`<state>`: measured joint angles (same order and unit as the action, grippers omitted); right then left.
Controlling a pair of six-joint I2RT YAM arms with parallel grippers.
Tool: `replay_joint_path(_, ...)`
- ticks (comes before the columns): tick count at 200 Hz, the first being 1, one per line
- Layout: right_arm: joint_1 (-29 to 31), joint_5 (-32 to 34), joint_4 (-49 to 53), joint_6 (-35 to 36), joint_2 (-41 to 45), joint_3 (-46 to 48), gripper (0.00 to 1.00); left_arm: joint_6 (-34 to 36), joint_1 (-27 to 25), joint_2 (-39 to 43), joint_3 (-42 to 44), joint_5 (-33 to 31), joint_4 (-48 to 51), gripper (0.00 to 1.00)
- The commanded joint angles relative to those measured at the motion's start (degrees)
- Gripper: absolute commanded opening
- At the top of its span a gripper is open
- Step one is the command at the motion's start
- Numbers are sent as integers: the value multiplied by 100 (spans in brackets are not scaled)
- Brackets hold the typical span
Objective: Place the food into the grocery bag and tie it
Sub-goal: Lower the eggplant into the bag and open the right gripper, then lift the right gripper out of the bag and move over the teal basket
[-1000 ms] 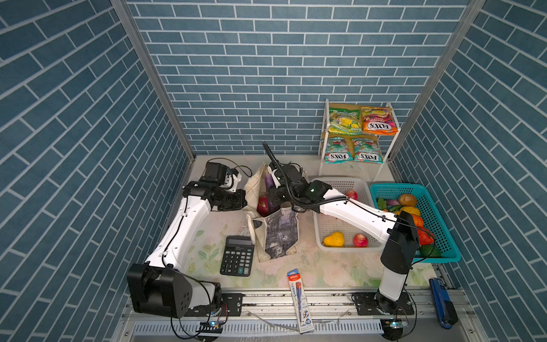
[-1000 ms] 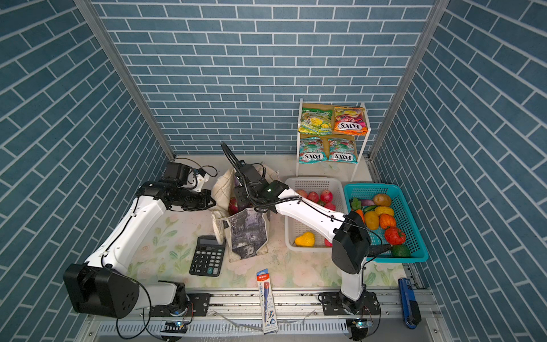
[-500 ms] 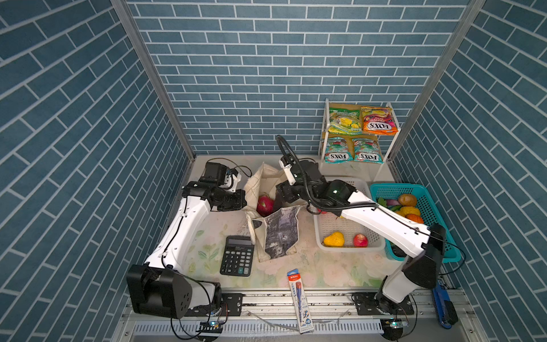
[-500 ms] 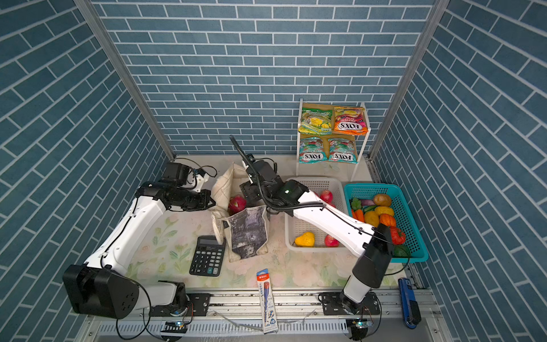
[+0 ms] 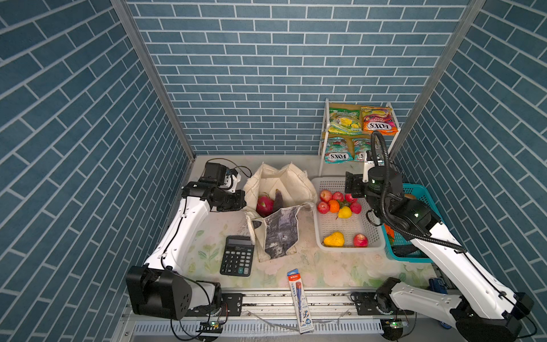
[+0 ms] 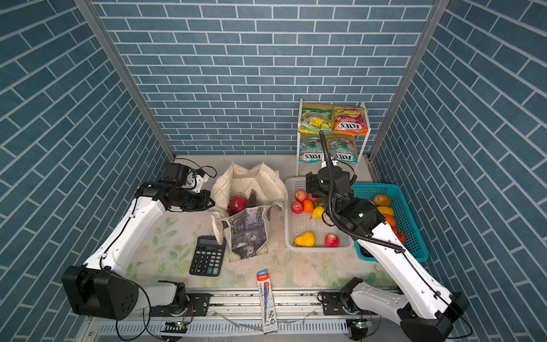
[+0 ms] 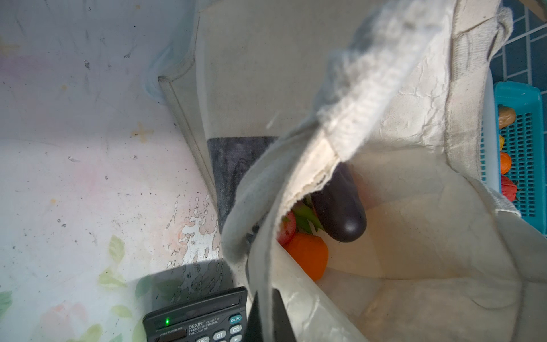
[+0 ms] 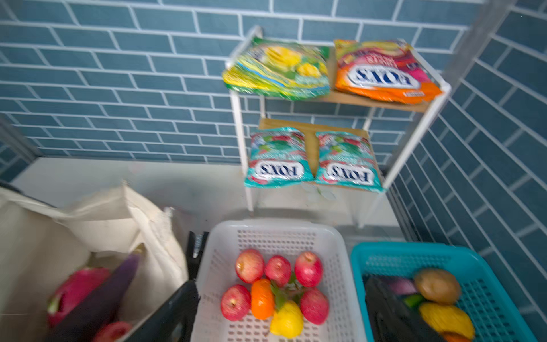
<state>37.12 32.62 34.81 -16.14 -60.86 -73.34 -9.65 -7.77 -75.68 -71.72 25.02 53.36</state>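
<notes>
The cream grocery bag (image 5: pixel 281 182) (image 6: pixel 251 180) stands open at the table's middle. Inside lie a pink dragon fruit (image 5: pixel 264 204), a purple eggplant (image 5: pixel 278 200) (image 7: pixel 340 207) and an orange (image 7: pixel 307 257). My left gripper (image 5: pixel 243 202) (image 7: pixel 266 299) is shut on the bag's left rim, cloth pinched between its fingers. My right gripper (image 5: pixel 352 188) (image 8: pixel 284 314) hangs open and empty over the back of the white basket, above apples and an orange (image 8: pixel 262 299). Several FOX'S candy packets (image 5: pixel 361 123) lie on the rack at the back right.
A white basket (image 5: pixel 316 228) with fruit sits right of the bag, with a teal basket (image 5: pixel 414 257) of produce beyond it. A black calculator (image 5: pixel 236 259) and a blue pencil pack (image 5: pixel 299 296) lie near the front edge. The white rack (image 5: pixel 322 142) stands against the back wall.
My right arm has drawn back from the bag's mouth to the right, over the white basket, and its jaws have spread wider. The eggplant stays in the bag. The left arm has not moved.
</notes>
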Motion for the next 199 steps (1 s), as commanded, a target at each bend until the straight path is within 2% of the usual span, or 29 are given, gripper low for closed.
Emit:
replay_joint_path(1, -387, 124, 852, -539, 93, 90, 89, 197, 30, 30, -160, -96, 359, 0)
replay_joint_path(35, -1178, -28, 1987, -960, -379, -181, 89, 181, 30, 143, -79, -118, 381, 0)
replay_joint_path(71, -1563, 135, 2802, -931, -873, -382, 89, 171, 30, 81, -203, -57, 443, 0)
replay_joint_path(97, -1730, 899, 3179, -626, -1199, -450, 89, 224, 30, 144, -308, -108, 565, 0)
replay_joint_path(113, -1861, 1522, 3260, -368, -1329, -315, 89, 211, 30, 186, -208, -116, 513, 0)
replay_joint_path(126, -2109, 1760, 3286, -223, -1375, -171, 89, 198, 30, 126, -222, -84, 545, 0)
replay_joint_path(175, -3397, 1395, 2531, 559, -1622, 283, 90, 157, 30, 111, -374, -136, 624, 0)
replay_joint_path(199, -3815, 1151, 2095, 829, -1796, 521, 90, 204, 30, 105, -370, -216, 701, 0)
